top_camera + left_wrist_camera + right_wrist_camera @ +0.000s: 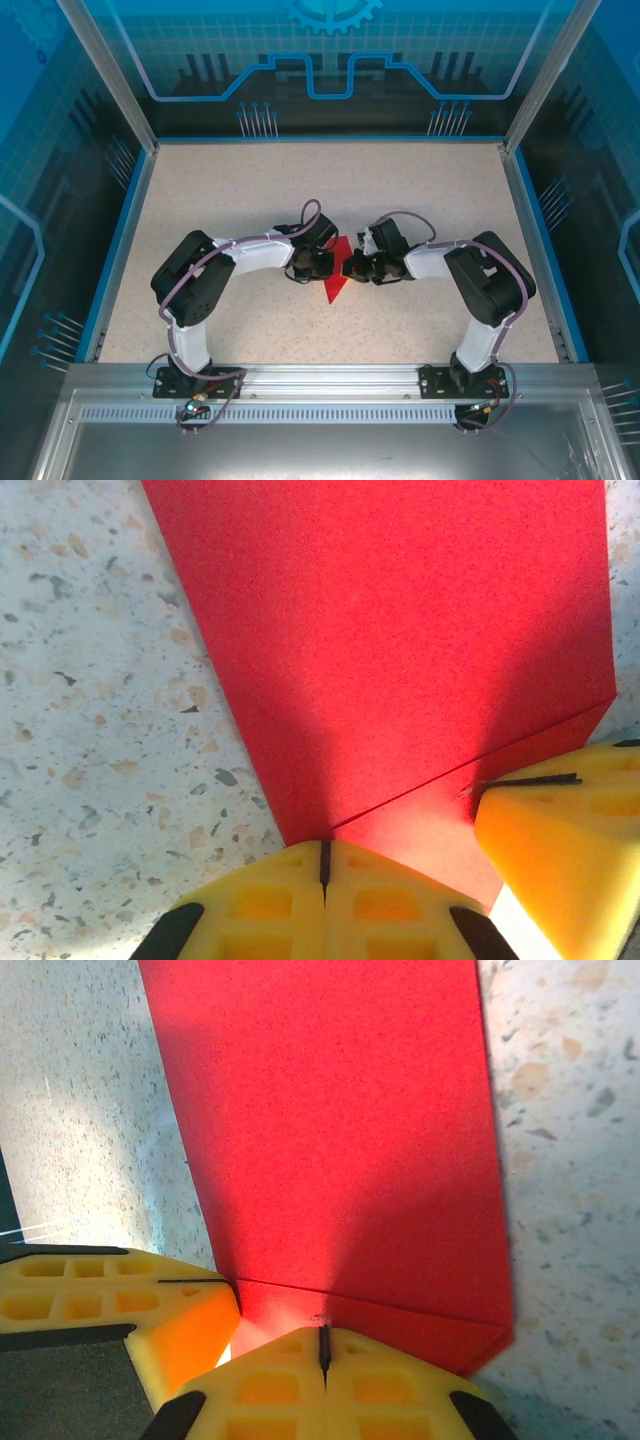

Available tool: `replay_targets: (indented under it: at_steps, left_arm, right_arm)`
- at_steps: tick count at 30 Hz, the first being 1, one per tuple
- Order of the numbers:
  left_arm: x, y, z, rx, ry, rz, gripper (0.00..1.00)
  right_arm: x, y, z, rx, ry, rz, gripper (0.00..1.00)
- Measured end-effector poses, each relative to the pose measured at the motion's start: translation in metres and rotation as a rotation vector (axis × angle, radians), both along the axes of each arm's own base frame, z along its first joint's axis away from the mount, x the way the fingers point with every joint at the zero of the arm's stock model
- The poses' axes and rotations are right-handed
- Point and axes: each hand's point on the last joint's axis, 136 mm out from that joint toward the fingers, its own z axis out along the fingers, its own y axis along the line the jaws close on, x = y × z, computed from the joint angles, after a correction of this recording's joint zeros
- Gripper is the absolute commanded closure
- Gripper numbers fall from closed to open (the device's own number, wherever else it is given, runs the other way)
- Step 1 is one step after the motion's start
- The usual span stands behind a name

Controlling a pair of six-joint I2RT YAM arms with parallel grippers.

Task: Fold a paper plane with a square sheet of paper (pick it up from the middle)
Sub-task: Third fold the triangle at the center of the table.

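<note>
- In the middle of the speckled table (200, 200), the red paper (337, 275) is lying flat and narrowing to a point that is aiming at the near edge. Bare tabletop is stretching out on every side of it, well apart from the blue rim and the panelled walls (330, 70).
- The two arms are reaching inward from their bases on the metal rail (320, 378) and meeting over the paper. The free room is therefore lying behind and outside each arm, not between them.
- The left gripper (323, 868) is sitting with its yellow fingers pressed together and only a thin dark seam between them. Its tips are touching the paper where a slanted crease (470, 765) is meeting the paper's edge.
- The right gripper (323, 1350) is sitting the same way, fingers together, with its tips resting against a narrow folded strip (400, 1325) at the paper's near end.
- Each wrist view is also catching the other gripper as a yellow block just beside the closed tips, so the two are sitting close together on the paper.
- Whether either pair of fingers is pinching a layer of paper or only pressing down on it is hard to make out, because the tips are hiding the contact.
- From above, the grippers are covering both sides of the paper, and the wrist views are cutting off its far end.
</note>
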Motion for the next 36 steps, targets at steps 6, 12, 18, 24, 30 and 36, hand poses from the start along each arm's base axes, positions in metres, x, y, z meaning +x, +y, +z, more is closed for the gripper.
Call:
replay_targets:
  at_steps: [6, 12, 18, 24, 30, 36]
  left_arm:
    - [-0.005, 0.0, 0.01, -0.04, 0.01, -0.025, 0.93]
    - [-0.017, -0.021, 0.015, -0.198, 0.041, -0.061, 0.9]
    - [-0.029, -0.021, 0.01, -0.239, 0.063, -0.071, 0.89]
    - [-0.028, -0.035, 0.023, -0.325, 0.049, -0.1, 0.89]
    - [-0.03, -0.039, 0.025, -0.35, 0.063, -0.112, 0.89]
    - [-0.036, -0.041, 0.016, -0.341, 0.093, -0.119, 0.88]
  right_arm:
    - [0.0, 0.001, -0.001, 0.003, 0.004, 0.012, 1.0]
    - [0.0, 0.001, -0.001, 0.007, 0.007, 0.016, 1.0]
    - [0.001, 0.001, -0.001, 0.011, 0.012, 0.017, 1.0]
    - [0.001, 0.002, -0.001, 0.019, 0.017, 0.02, 1.0]
    - [0.001, 0.002, -0.002, 0.023, 0.021, 0.023, 1.0]
    - [0.001, 0.002, -0.002, 0.026, 0.024, 0.023, 1.0]
